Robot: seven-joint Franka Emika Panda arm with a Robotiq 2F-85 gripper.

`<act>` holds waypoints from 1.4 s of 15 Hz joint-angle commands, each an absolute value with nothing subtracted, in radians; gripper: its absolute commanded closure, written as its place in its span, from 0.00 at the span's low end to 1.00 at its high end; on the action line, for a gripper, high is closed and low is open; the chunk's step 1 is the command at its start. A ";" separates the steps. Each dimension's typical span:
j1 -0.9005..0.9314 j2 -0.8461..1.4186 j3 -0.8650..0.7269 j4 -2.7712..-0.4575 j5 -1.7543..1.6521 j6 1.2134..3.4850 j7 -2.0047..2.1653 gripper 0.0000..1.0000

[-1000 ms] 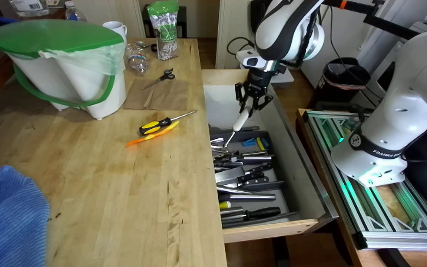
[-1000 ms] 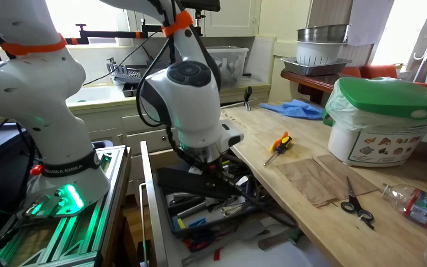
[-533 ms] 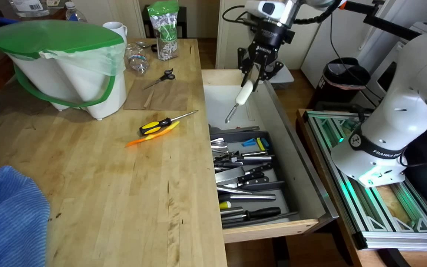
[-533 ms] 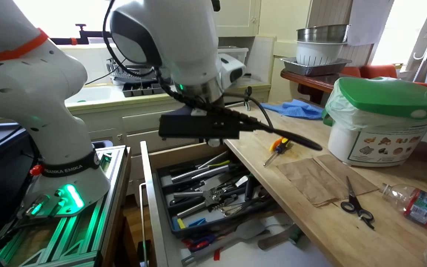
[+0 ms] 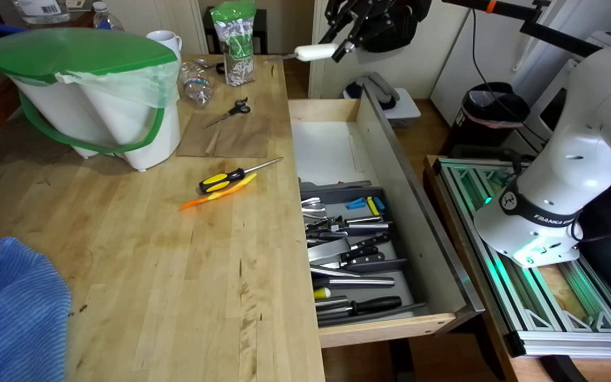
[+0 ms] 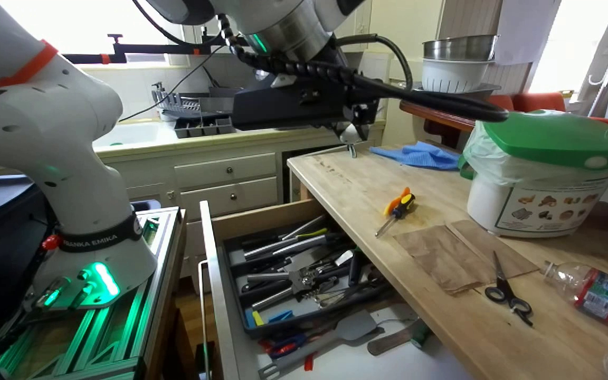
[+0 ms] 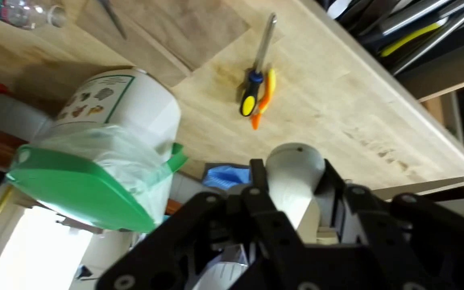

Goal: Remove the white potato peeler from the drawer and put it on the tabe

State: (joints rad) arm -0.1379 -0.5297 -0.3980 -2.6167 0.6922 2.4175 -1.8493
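The white potato peeler (image 5: 315, 52) is held above the drawer (image 5: 326, 148), well off its contents. My gripper (image 5: 333, 49) is shut on its white handle at the top of an exterior view. The peeler lies nearly level, its metal blade pointing toward the table (image 5: 162, 276). In an exterior view the peeler (image 6: 350, 134) shows as a small white end under the gripper (image 6: 355, 126), mostly hidden by the wrist. In the wrist view the white handle (image 7: 295, 169) sits between both fingertips of the gripper (image 7: 292, 171); its blade is hidden.
The open drawer holds a grey tray with knives and utensils (image 6: 304, 279). On the table are a screwdriver (image 5: 226, 179), an orange-yellow tool (image 5: 218, 196), scissors (image 5: 236, 109), brown paper (image 5: 242, 139), a plastic bottle (image 5: 197, 87), a green-lidded bin (image 5: 120, 111) and a blue cloth (image 5: 14, 313).
My gripper has risen out of the drawer with the peeler. The peeler has turned from pointing down into the drawer to nearly level, blade toward the table.
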 commanded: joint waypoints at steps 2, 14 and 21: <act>0.073 -0.301 -0.448 -2.533 1.020 2.659 -1.962 0.91; 0.057 -0.023 -0.374 -2.378 1.326 2.559 -2.144 0.91; 0.106 0.142 -0.407 -2.317 1.413 2.519 -2.228 0.91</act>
